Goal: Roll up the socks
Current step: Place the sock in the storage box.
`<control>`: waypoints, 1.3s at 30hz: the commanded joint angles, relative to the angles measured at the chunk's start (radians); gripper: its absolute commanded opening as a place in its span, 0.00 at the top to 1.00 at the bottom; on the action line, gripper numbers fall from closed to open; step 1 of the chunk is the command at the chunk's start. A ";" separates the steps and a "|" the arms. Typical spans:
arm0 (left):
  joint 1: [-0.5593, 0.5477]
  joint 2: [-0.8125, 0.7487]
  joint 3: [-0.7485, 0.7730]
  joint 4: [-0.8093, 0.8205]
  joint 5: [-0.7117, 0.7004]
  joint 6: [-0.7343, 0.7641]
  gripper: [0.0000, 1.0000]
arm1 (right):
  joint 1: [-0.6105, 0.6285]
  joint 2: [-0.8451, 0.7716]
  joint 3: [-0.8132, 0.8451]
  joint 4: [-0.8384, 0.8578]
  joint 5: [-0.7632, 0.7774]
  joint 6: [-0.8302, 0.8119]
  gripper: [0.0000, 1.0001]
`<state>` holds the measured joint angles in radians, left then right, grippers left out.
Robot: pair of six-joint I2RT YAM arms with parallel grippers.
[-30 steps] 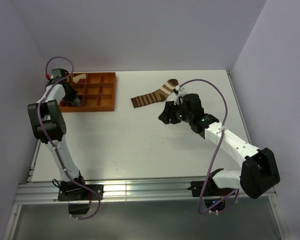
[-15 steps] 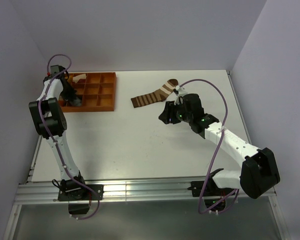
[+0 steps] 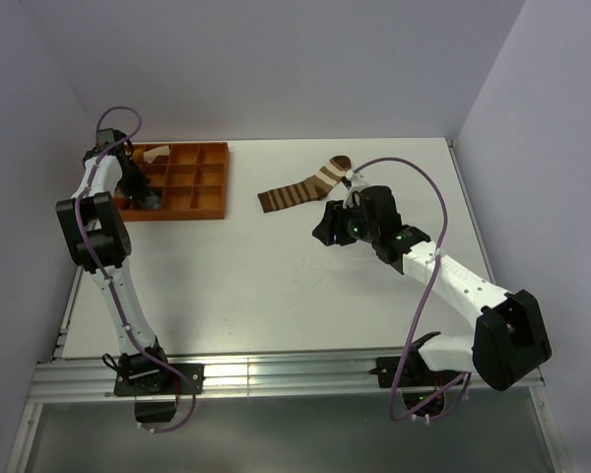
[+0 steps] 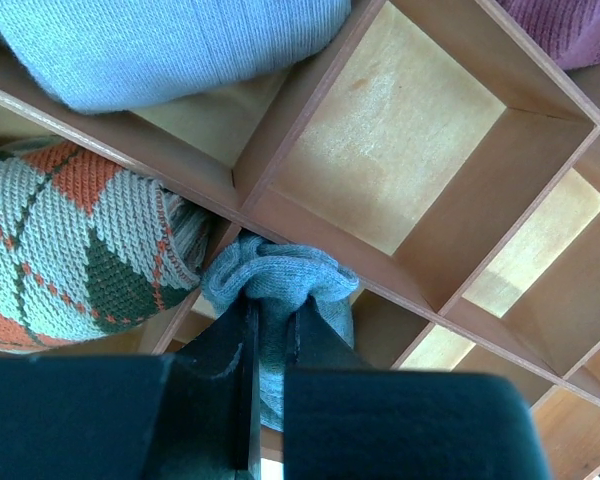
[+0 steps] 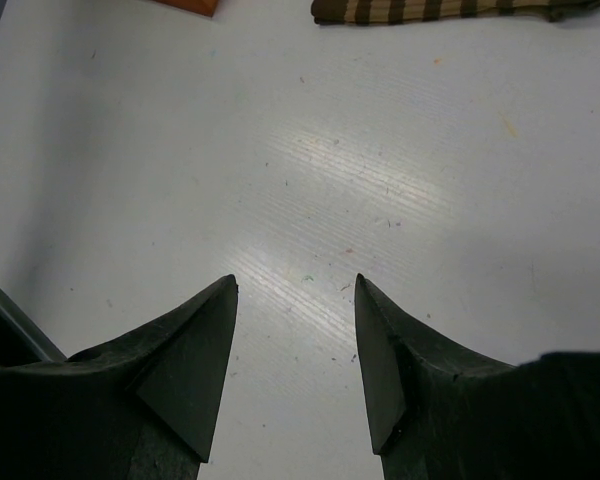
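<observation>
The brown sock with white stripes lies flat on the white table at the back middle; its edge shows at the top of the right wrist view. My right gripper hovers open and empty in front of it, with bare table between its fingertips. My left gripper is over the left part of the wooden tray. In the left wrist view it is shut on a bunched plain grey sock above the tray compartments.
The wooden tray is divided into square compartments. A light blue rolled sock, an argyle orange-green-cream one and a purple one lie in it. A pale cloth piece sits at the tray's back left.
My left gripper has lowered slightly over the tray's left end. My right arm and the brown sock have not moved.
</observation>
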<state>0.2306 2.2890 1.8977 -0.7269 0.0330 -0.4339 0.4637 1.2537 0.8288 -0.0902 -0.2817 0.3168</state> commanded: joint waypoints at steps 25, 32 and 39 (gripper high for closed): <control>-0.036 -0.325 -0.094 0.030 -0.075 -0.123 0.41 | -0.008 0.006 0.009 0.024 -0.011 -0.007 0.43; -0.036 -0.508 -0.274 0.225 -0.090 -0.147 0.39 | -0.008 -0.008 0.023 0.004 0.029 -0.012 0.43; -0.036 -0.794 -0.462 0.371 -0.123 -0.140 0.17 | -0.005 0.030 0.119 -0.068 0.128 -0.024 0.43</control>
<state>0.1974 1.6489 1.4750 -0.4786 -0.0563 -0.5694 0.4637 1.2621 0.8597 -0.1371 -0.2237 0.3157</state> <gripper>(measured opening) 0.801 0.568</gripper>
